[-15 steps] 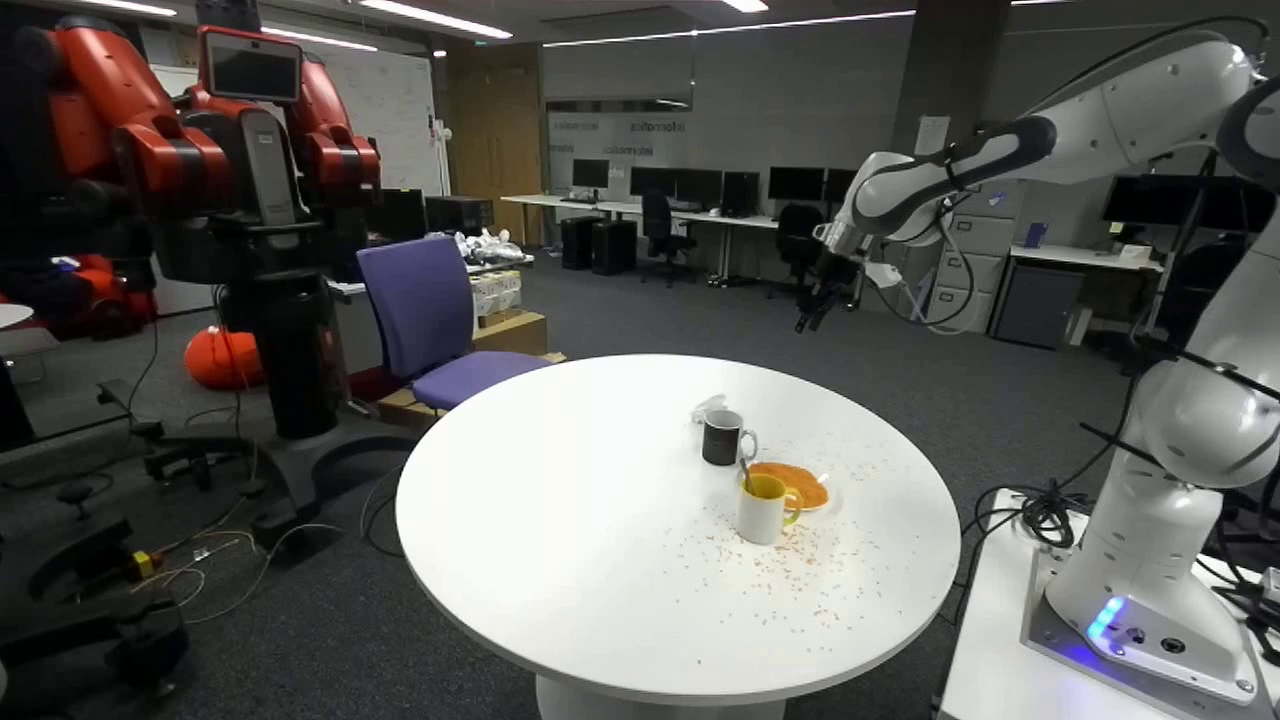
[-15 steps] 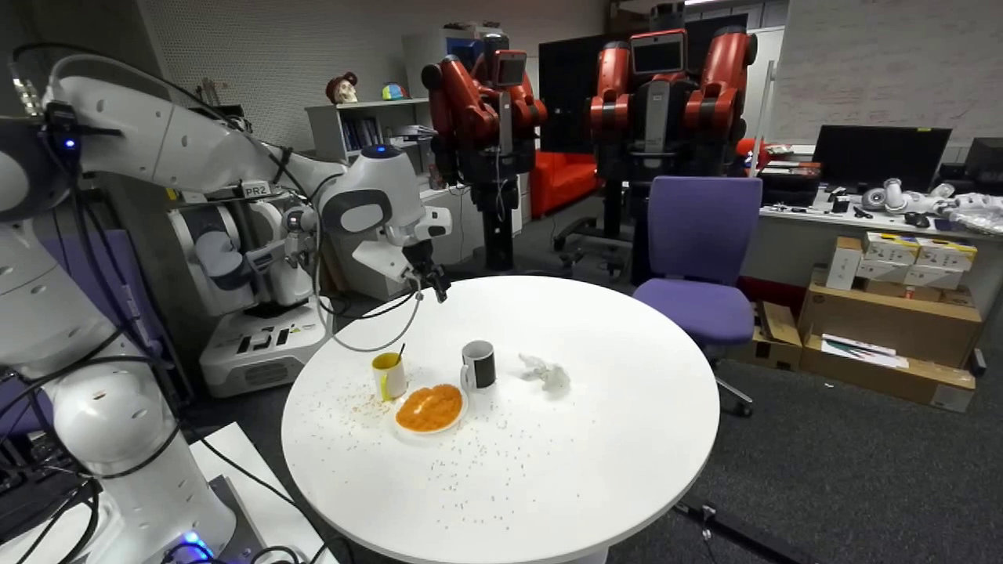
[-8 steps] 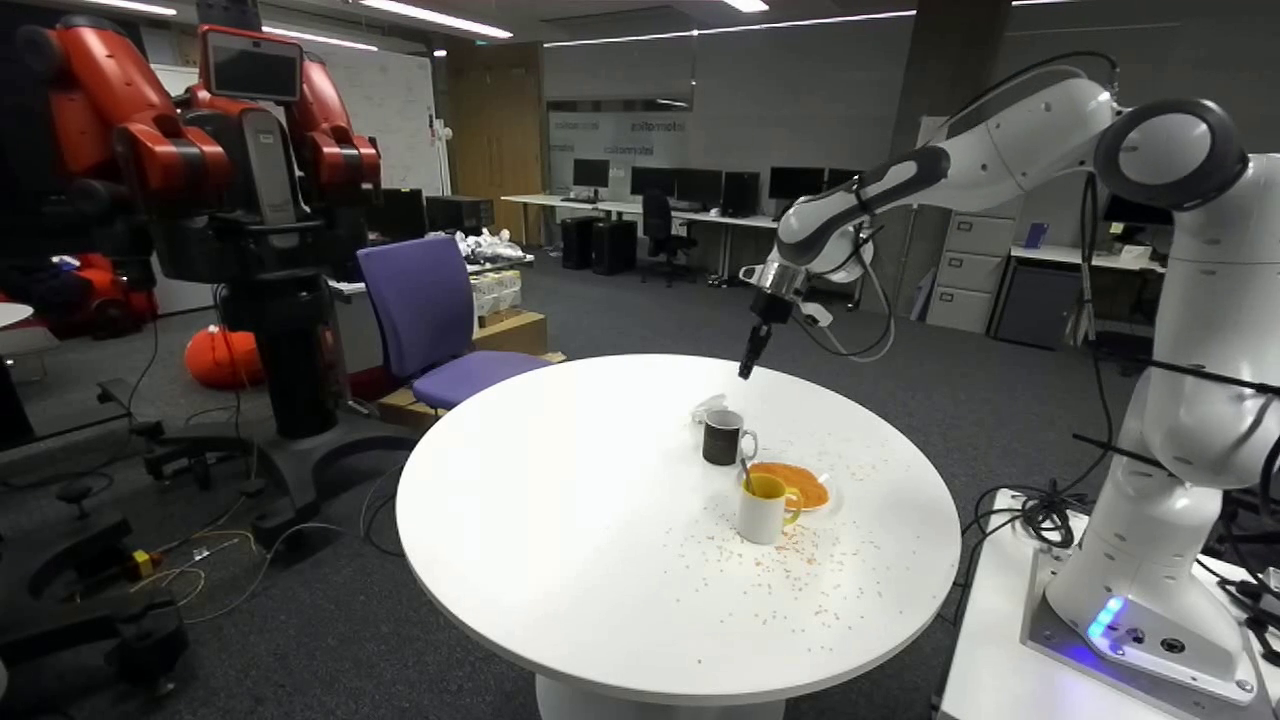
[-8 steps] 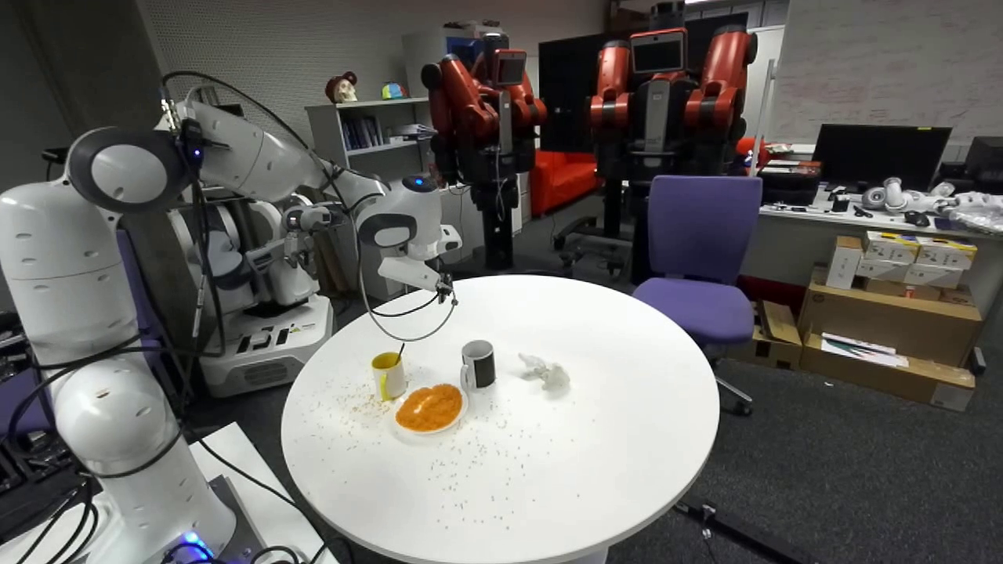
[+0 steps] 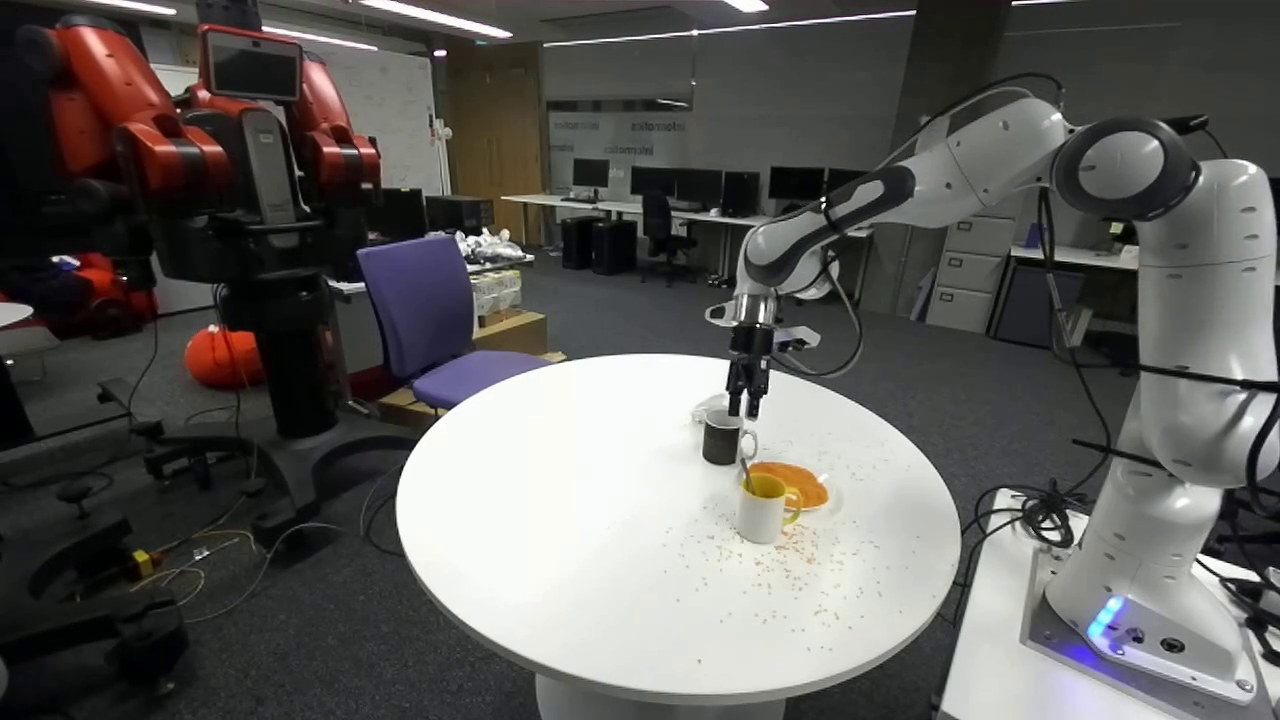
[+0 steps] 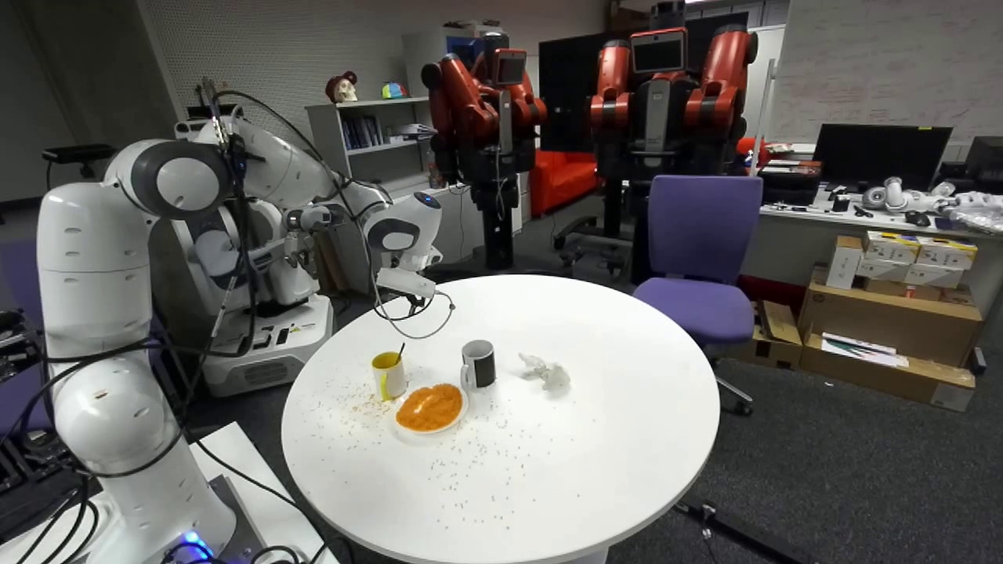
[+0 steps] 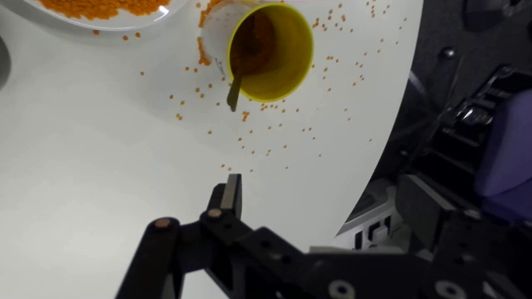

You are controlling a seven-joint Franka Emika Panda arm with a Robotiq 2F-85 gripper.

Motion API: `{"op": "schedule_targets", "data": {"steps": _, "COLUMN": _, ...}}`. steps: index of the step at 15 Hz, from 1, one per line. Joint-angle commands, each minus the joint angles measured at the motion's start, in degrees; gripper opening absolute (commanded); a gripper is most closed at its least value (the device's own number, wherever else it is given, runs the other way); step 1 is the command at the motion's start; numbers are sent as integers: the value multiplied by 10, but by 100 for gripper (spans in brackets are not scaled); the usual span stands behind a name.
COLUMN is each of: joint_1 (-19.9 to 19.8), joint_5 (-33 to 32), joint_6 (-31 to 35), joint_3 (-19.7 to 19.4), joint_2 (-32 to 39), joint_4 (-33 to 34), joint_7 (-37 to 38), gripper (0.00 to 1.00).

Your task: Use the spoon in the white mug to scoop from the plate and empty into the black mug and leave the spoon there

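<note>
Hand [image 7: 329, 195] spread wide, empty, clear of the white mug [image 7: 286, 60]: a crooked approach could knock its leaning spoon [image 7: 236, 86] aside!

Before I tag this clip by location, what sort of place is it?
Most likely a robotics lab: red two-armed robots, a large whiteboard and desktop monitors point to it.

2 mugs [image 6: 481, 366], 1 spoon [image 7: 235, 89], 1 plate [image 7: 135, 22], 1 pale wad [image 6: 552, 376], 1 round table [image 6: 611, 446]
</note>
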Motion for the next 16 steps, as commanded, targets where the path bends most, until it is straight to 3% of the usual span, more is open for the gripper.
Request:
{"op": "schedule_targets", "data": {"steps": 1, "joint_1": -15, "joint_5": -46, "joint_6": -104, "joint_3": 18, "joint_2": 42, "joint_4": 63, "joint_7": -41, "gripper": 100}}
{"op": "schedule_targets", "data": {"steps": 3, "joint_1": -9, "joint_5": -98, "joint_6": -158, "joint_3": 16, "joint_2": 63, "joint_4": 99, "joint_7": -48, "gripper": 100}}
{"op": "schedule_targets", "data": {"steps": 4, "joint_1": -10, "joint_5": -68, "joint_6": -107, "joint_3": 19, "joint_2": 38, "joint_4": 51, "joint_7": -29, "gripper": 100}}
{"op": "schedule_targets", "data": {"steps": 8, "joint_1": -10, "joint_5": -92, "joint_6": -132, "joint_3": 20, "joint_2": 61, "joint_4": 81, "joint_7": -33, "gripper": 100}}
{"op": "schedule_targets", "data": {"steps": 13, "joint_1": -26, "joint_5": -86, "joint_6": -21, "joint_3": 17, "joint_2": 44, "joint_4": 32, "joint_7": -58, "gripper": 100}}
{"op": "schedule_targets", "data": {"steps": 16, "joint_1": -34, "joint_5": -73, "joint_6": -16, "joint_3": 26, "joint_2": 54, "joint_4": 27, "joint_7": -75, "gripper": 100}}
